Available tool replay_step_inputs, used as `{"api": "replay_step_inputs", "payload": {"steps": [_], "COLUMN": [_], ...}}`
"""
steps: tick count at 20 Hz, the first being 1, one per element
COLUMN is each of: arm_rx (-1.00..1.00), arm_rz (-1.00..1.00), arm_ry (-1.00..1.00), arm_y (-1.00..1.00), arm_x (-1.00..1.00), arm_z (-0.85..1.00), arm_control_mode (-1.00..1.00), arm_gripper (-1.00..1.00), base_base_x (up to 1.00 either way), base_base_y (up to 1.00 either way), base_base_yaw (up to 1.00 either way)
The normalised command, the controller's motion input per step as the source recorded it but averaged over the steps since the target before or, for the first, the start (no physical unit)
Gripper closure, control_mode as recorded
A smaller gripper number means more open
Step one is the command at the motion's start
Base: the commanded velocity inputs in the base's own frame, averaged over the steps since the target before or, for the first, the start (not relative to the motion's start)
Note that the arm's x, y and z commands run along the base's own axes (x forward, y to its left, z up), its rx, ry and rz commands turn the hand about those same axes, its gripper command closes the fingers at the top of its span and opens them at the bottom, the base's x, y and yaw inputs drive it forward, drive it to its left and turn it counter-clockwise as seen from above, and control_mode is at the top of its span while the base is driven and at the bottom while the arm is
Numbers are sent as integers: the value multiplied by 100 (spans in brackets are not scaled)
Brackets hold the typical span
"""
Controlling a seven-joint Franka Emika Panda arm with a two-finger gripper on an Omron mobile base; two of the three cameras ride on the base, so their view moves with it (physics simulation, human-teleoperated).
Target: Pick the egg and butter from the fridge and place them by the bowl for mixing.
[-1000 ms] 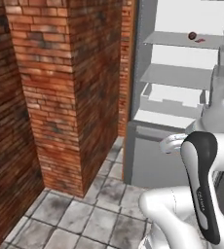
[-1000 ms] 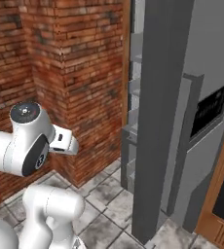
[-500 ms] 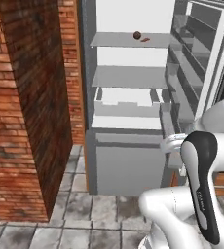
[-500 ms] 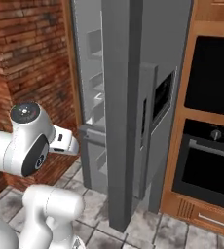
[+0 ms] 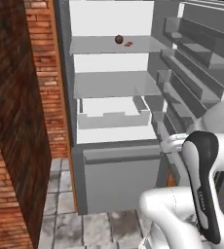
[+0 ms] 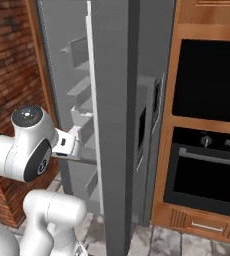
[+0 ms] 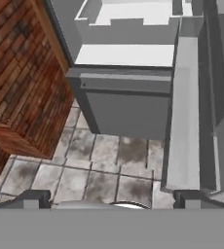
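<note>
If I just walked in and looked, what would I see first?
Probably the big grey fridge standing wide open, white inside, with pale shelves and a grey drawer at the bottom. On its top shelf sits the small dark reddish-brown egg, with a tiny bright red item just to its right. You would also notice the red brick wall to the left of the fridge, and a black oven set in wooden cabinets on the other side.

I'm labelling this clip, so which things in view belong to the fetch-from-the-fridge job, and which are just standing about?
Belongs to the job:
- fridge, door open
- egg on its top shelf
- pincer, open, holding nothing

Just there:
- tiny red item beside the egg
- brick wall
- built-in oven
- tiled floor
</note>
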Motion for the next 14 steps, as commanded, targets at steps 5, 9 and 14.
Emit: {"api": "replay_step_inputs", "payload": {"steps": [5, 9, 14], "arm_rx": [0, 0, 0], "arm_rz": [0, 0, 0], "arm_ry": [0, 0, 0], "arm_y": [0, 0, 0], "arm_x": [0, 0, 0], "arm_z": [0, 0, 0], "arm_control_mode": [100, 100, 100], "arm_gripper": [-100, -100, -100], "base_base_x": [15, 29, 64], "base_base_y": [58, 51, 42], "base_base_yaw": [-22, -25, -23]}}
